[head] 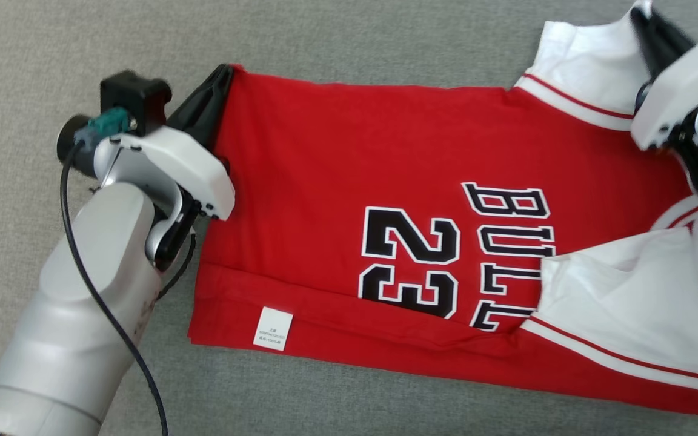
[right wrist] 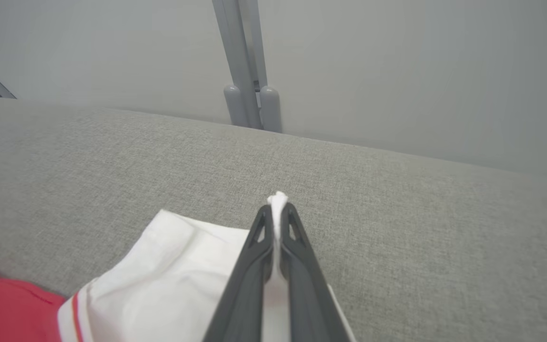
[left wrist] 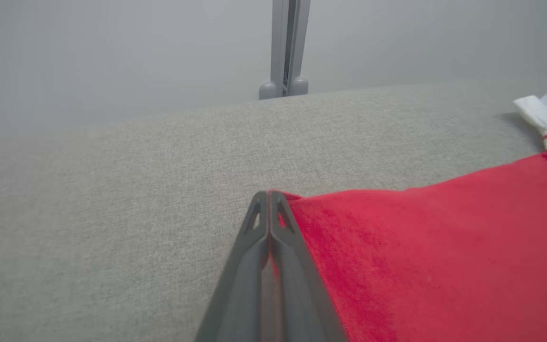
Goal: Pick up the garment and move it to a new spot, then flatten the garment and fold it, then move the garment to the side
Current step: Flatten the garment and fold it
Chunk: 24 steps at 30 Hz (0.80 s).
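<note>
i read the jersey (head: 337, 145) as soft matt cloth, red with a faint nap, and its sleeve (head: 628, 303) as smooth white knit. the tag (head: 272, 329) is white, paper or stiff fabric, i can't tell which. the cover (head: 385, 36) beneath is coarse grey weave. the left gripper (left wrist: 268, 195) and right gripper (right wrist: 278, 209) are dark matt plastic. the forearm (head: 76, 315) shell is smooth satin grey.
</note>
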### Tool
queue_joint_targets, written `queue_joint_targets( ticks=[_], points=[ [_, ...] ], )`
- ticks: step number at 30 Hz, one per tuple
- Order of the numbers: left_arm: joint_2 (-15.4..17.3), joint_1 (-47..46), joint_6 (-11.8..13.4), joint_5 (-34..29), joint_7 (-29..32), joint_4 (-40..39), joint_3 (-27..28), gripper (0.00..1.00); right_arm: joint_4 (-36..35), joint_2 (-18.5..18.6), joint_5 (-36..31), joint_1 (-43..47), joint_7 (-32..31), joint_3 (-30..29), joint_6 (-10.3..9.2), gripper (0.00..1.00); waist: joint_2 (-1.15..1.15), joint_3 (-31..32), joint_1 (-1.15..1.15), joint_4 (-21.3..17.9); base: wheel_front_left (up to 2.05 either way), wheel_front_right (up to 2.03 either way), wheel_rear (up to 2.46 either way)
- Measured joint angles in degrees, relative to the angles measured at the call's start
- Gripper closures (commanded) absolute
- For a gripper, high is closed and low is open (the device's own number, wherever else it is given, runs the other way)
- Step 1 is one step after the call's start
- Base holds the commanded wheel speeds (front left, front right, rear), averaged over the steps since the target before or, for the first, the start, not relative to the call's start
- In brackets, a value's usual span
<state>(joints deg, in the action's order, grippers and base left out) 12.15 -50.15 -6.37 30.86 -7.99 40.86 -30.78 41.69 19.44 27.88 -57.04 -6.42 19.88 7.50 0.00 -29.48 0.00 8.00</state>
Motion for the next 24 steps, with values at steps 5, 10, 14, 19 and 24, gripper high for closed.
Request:
queue_joint_targets(
  ticks=[5,10,14,19,24],
  points=[
    [2.54,6.61,2.23,1.03,-0.40,-7.44,1.07,1.00,-11.23,2.45,3.96,10.70,3.01,-0.13,-0.01,1.00,0.00,2.42,0.00,-1.98,0.00,0.00,0.00],
    [6.71,15.50,5.53,2.45,0.98,-18.22,2.70,1.00,-23.87,3.01,5.81,24.39,3.42,-2.44,0.00,1.00,0.00,5.18,0.00,-3.89,0.00,0.00,0.00],
    [10.82,22.20,9.27,3.27,3.66,-27.63,4.49,1.00,-33.22,1.74,5.19,34.57,2.48,-6.09,-0.01,1.00,0.00,7.03,0.00,-5.32,0.00,0.00,0.00],
    [14.19,29.48,12.95,4.58,6.90,-37.53,5.98,1.00,-41.88,-1.93,4.24,44.56,0.40,-11.95,-0.01,1.00,0.00,8.60,0.00,-6.50,0.00,0.00,0.00],
    [16.16,35.10,15.60,6.58,9.13,-43.36,7.47,1.00,-48.27,-5.65,3.38,52.44,-2.68,-16.05,-0.02,1.00,0.00,9.35,0.00,-6.87,0.00,0.00,0.00]
  ],
)
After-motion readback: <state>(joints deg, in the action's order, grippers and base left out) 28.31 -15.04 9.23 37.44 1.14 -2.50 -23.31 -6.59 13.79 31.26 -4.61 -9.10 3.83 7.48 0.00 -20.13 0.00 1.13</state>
